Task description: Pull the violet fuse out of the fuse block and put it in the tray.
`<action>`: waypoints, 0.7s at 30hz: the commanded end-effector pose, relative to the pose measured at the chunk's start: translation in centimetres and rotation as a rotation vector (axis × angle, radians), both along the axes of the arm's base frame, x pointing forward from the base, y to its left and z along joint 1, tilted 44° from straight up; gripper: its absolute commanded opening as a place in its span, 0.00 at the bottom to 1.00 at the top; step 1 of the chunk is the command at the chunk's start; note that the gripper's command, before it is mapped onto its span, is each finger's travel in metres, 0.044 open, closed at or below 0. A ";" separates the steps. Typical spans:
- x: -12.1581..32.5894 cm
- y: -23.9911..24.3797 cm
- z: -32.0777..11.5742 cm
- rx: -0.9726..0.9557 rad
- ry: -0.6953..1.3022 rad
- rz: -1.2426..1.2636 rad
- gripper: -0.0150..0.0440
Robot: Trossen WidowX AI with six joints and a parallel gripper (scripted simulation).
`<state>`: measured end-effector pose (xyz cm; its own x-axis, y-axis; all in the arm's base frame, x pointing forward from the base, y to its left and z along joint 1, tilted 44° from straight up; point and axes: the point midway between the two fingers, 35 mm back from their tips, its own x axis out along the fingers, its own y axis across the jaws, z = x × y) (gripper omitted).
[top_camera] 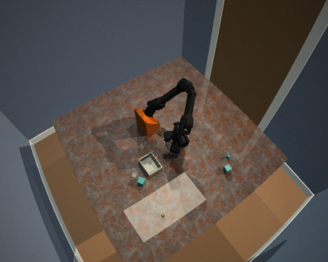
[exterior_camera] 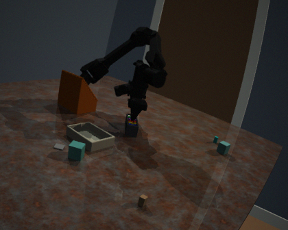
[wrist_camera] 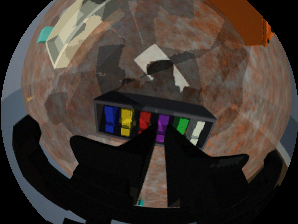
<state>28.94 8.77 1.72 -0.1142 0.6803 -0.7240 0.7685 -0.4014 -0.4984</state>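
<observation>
Two dark fingers of the gripper (wrist_camera: 158, 137) stood nearly together, clamped on the violet fuse (wrist_camera: 162, 123), which still sat in its slot in the fuse block (wrist_camera: 154, 104). In the wrist view the block's row ran, from left to right, a blue fuse (wrist_camera: 109, 120), a yellow fuse (wrist_camera: 125, 121), a red fuse (wrist_camera: 144, 121) partly behind the left finger, the violet one between the fingertips, a green fuse (wrist_camera: 181, 125) beside the right finger, and a white fuse (wrist_camera: 197, 131) at the end. Whether the fingers touched the red or green neighbours could not be told. In the exterior view, going left to right, an orange wedge (exterior_camera: 75, 93) stood at the back, a grey tile (exterior_camera: 59, 146) and a teal cube (exterior_camera: 76, 150) lay near the front of the tray (exterior_camera: 90, 136), and the fuse block (exterior_camera: 131, 127) stood just to the tray's right with the gripper (exterior_camera: 134, 118) pointing straight down onto its top. Farther right, well apart, sat two more teal blocks (exterior_camera: 223, 147), and a small tan block (exterior_camera: 142, 200) lay near the front.
</observation>
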 end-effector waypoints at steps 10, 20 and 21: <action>0.1 -0.3 0.3 0.000 0.000 -0.001 0.25; 0.2 -0.6 0.6 0.000 0.001 -0.001 0.25; 0.2 -0.6 0.6 0.000 0.001 -0.001 0.25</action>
<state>28.94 8.29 2.20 -0.1166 0.6830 -0.7210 0.7621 -0.4040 -0.5060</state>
